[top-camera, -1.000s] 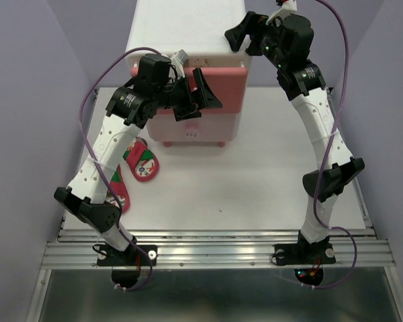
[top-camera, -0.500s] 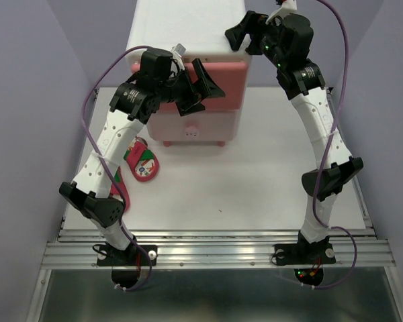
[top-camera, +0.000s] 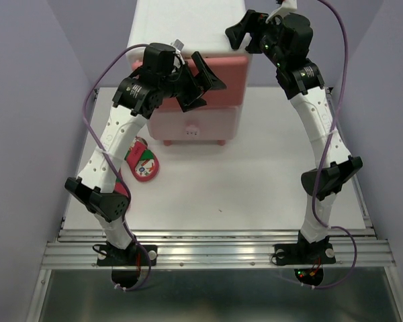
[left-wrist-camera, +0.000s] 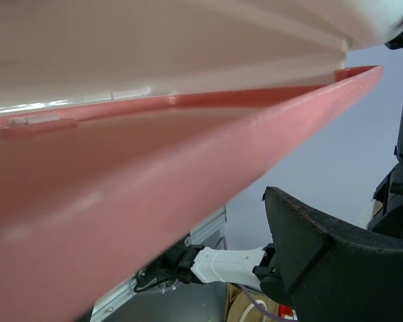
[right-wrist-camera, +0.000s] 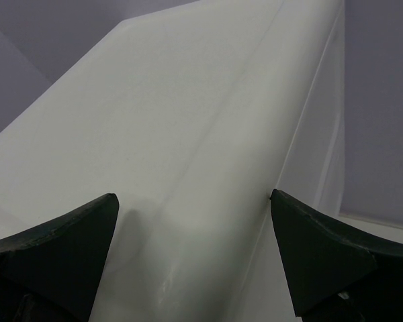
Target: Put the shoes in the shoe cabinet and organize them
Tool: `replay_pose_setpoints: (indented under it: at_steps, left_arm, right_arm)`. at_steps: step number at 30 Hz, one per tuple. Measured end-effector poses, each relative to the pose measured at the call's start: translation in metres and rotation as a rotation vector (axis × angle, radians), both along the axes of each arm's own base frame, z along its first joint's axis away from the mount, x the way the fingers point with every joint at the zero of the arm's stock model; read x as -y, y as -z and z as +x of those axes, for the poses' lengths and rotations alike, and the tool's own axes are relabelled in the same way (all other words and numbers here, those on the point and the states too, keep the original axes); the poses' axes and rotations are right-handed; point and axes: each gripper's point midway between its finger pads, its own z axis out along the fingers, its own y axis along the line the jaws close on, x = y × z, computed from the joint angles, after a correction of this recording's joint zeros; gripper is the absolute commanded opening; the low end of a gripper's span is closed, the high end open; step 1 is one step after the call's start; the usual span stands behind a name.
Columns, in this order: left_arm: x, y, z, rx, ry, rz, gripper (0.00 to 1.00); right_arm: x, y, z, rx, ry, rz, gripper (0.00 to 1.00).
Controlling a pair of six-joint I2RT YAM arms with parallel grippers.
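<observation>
On the left part of the white table [top-camera: 255,194] lie two red flat sandals [top-camera: 143,164] with green-and-white straps, their long axes slanted from the cabinet toward the near edge. Right of them, the left gripper [top-camera: 208,92] hangs wide open and empty before the darker pink upper drawer [top-camera: 232,74] of the one small white shoe cabinet [top-camera: 188,27]. The two drawer fronts face the near edge. Over its top right corner, the right gripper [right-wrist-camera: 191,261] stands open and empty.

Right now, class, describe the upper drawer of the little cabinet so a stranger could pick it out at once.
Start at the white cabinet at the far end of the table. Two drawers sit on its front, one above the other; the upper drawer stands slightly out. It is a darker pink than the paler lower drawer beneath it.
</observation>
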Motion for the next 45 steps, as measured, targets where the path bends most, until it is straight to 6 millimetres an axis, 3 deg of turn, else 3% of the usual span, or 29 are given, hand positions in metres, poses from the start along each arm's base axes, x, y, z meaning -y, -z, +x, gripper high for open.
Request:
replay_pose_setpoints:
  at_steps: [11, 15, 22, 34, 37, 45]
  left_arm:
    - [-0.001, -0.002, 0.010, -0.012, 0.004, 0.004, 0.99]
    - [-0.012, -0.001, 0.011, 0.008, 0.020, 0.054, 0.99]
    - [-0.039, 0.023, 0.010, 0.078, 0.051, 0.214, 0.99]
    - [-0.076, 0.035, 0.017, 0.155, -0.034, 0.381, 0.99]
    - [-0.104, 0.015, 0.047, 0.242, -0.169, 0.412, 0.99]
    - [-0.122, -0.019, 0.047, 0.338, -0.235, 0.427, 0.99]
  right_arm:
    - [-0.003, -0.007, 0.001, 0.030, -0.015, 0.020, 1.00]
    - [-0.006, -0.007, 0.002, 0.040, -0.023, 0.032, 1.00]
    - [-0.010, -0.004, -0.002, 0.037, -0.057, 0.017, 1.00]
    - [-0.019, 0.000, -0.008, 0.023, -0.095, 0.007, 1.00]
    - [-0.020, -0.001, -0.010, 0.021, -0.098, 0.011, 1.00]
    - [-0.021, 0.001, -0.011, 0.015, -0.110, 0.008, 1.00]
